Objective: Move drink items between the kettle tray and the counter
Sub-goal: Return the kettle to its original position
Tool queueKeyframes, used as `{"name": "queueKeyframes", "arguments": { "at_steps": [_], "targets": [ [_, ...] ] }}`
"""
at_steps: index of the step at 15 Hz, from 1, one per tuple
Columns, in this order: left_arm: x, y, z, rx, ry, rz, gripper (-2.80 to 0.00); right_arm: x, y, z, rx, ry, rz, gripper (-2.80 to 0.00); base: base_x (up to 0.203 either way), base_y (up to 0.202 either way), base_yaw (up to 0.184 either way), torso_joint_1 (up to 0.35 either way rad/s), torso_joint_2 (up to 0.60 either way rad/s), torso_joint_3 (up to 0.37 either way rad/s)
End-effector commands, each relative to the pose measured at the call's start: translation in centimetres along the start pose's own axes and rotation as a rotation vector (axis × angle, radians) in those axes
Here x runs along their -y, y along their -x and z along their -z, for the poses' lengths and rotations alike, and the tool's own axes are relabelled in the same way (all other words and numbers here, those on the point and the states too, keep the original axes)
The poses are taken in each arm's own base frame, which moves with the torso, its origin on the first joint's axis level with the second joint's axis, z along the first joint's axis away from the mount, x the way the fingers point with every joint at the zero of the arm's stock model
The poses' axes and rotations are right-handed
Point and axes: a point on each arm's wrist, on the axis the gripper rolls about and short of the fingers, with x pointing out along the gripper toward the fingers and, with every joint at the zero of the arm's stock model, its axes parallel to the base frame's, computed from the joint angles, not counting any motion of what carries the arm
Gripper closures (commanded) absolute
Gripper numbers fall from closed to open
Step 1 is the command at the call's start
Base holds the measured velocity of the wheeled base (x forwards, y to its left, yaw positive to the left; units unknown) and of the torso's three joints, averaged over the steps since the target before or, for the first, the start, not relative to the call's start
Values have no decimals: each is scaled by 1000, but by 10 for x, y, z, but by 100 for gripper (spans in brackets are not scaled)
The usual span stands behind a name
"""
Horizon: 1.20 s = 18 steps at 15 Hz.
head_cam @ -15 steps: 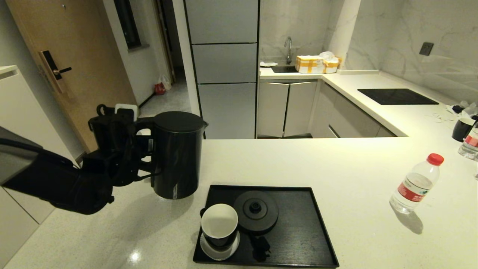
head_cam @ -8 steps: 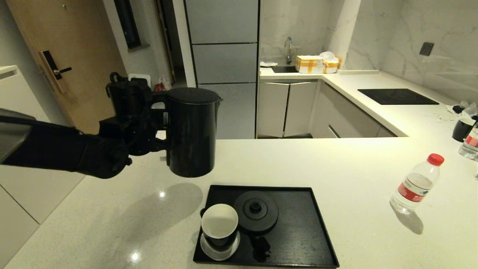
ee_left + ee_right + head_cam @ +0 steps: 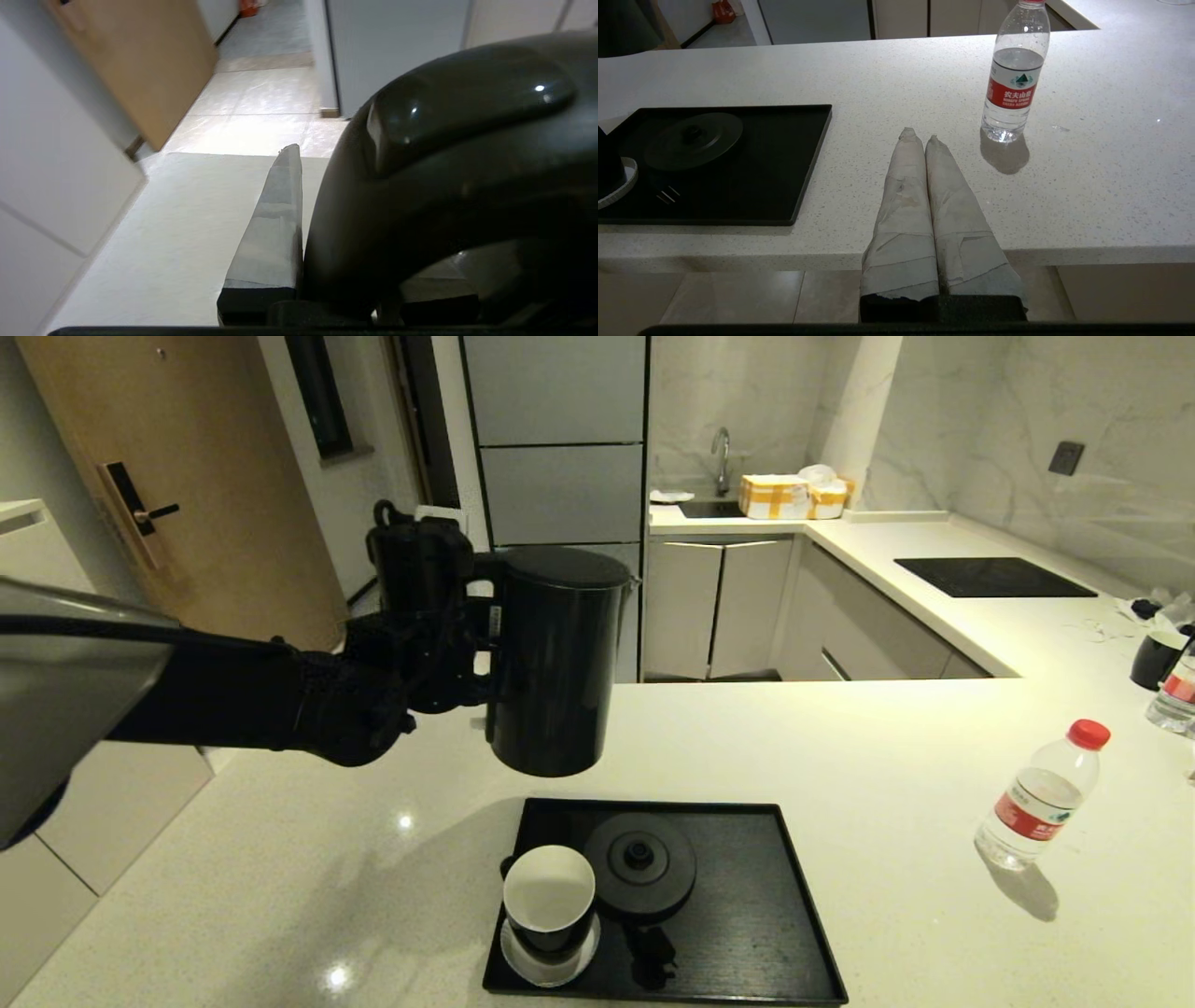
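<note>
Head view shows the left gripper [image 3: 471, 616] clamped on the loop handle of the kettle [image 3: 553, 658], which hangs upright in the air, clear of the counter [image 3: 840, 756], above and just behind the rear left corner of the kettle tray [image 3: 747, 915]. Left wrist view confirms the hold: one taped finger [image 3: 275, 224] lies against the outer side of the glossy handle [image 3: 444, 154]; the other finger is hidden behind it. On the tray, the round base disc [image 3: 639, 866] sits near the middle with its plug [image 3: 651, 954] lying just in front. The cup [image 3: 548, 898], white inside, stands on a saucer [image 3: 548, 959] at the front left corner of the tray, touching the disc's left edge as far as can be judged. The water bottle [image 3: 1043, 798] with red cap and red label stands upright on the counter, well apart from the tray, to its right. A second dark cup [image 3: 1156, 658] and another bottle [image 3: 1176, 695] stand at the far right edge. Right wrist view shows the right gripper [image 3: 923, 136] parked low at the counter's front edge, its two taped fingers pressed together and holding nothing, with the bottle [image 3: 1014, 79] near and beyond its tips.
</note>
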Motion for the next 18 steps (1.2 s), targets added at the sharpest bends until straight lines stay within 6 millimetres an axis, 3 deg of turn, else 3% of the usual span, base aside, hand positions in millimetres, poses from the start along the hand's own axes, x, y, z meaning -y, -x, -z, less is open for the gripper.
{"name": "queueKeyframes", "arguments": {
  "at_steps": [1,7,18],
  "targets": [
    [20,2,5,-2,-7,34,0,0,0,1,-3,0,-1,0,0,0,0,0,0,0],
    [56,15,25,-37,-2,118,0,0,0,1,-3,0,-1,0,0,0,0,0,0,0],
    [78,42,52,-121,13,229,0,0,0,1,-3,0,-2,0,0,0,0,0,0,0]
  ]
}}
